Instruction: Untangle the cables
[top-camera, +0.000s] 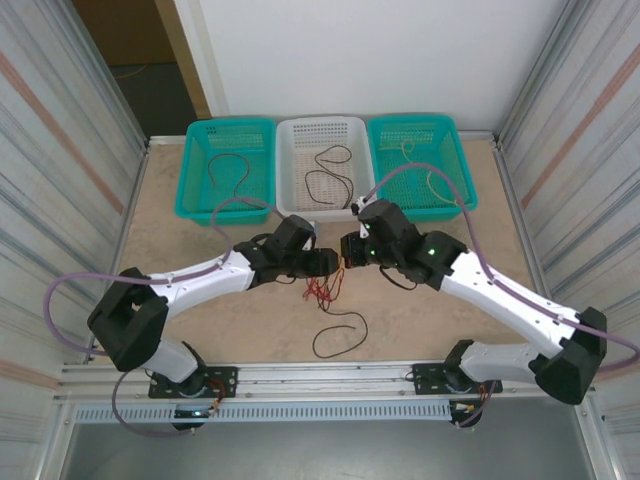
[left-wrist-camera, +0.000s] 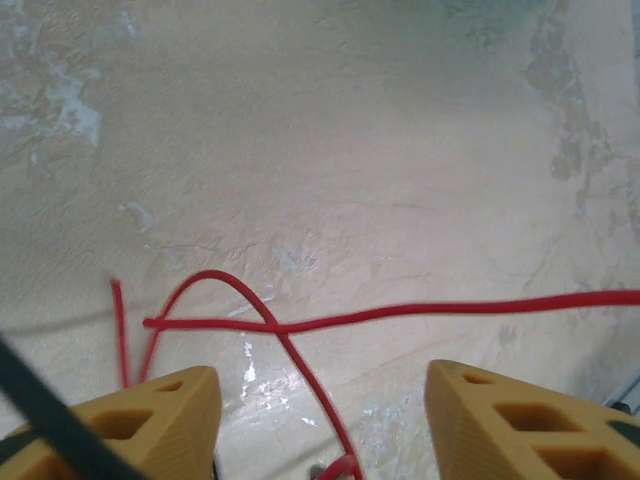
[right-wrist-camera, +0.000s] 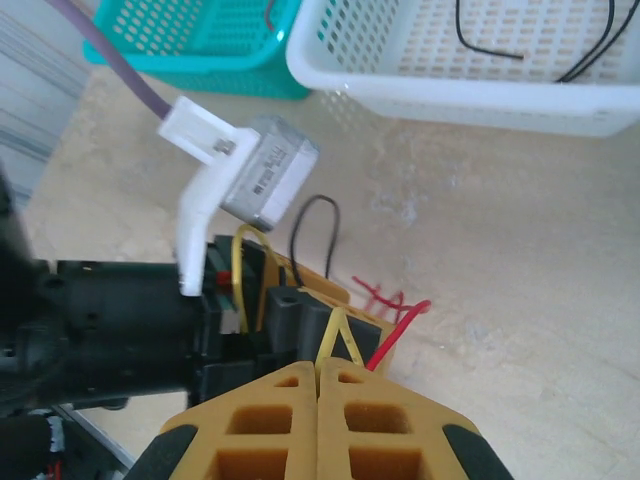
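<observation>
A small tangle of red and yellow cables (top-camera: 320, 290) hangs under the two grippers at mid table. My right gripper (right-wrist-camera: 320, 365) is shut on a yellow cable (right-wrist-camera: 340, 330), whose loop sticks out of the fingertips. A red cable (right-wrist-camera: 398, 325) runs out beside it. My left gripper (left-wrist-camera: 320, 420) faces it closely and stands open. The red cable (left-wrist-camera: 300, 360) passes loosely between its fingers (left-wrist-camera: 170, 410) and crosses itself over the tabletop. In the top view the left gripper (top-camera: 330, 263) and right gripper (top-camera: 347, 250) nearly touch. A black cable (top-camera: 340, 335) lies looped on the table nearer the bases.
Three baskets stand in a row at the back: a teal basket (top-camera: 200, 205) with a dark cable, a white basket (top-camera: 285, 200) with black cables, and a teal basket (top-camera: 460, 195) with a pale cable. The left arm's wrist camera (right-wrist-camera: 265, 175) sits close ahead of the right fingers.
</observation>
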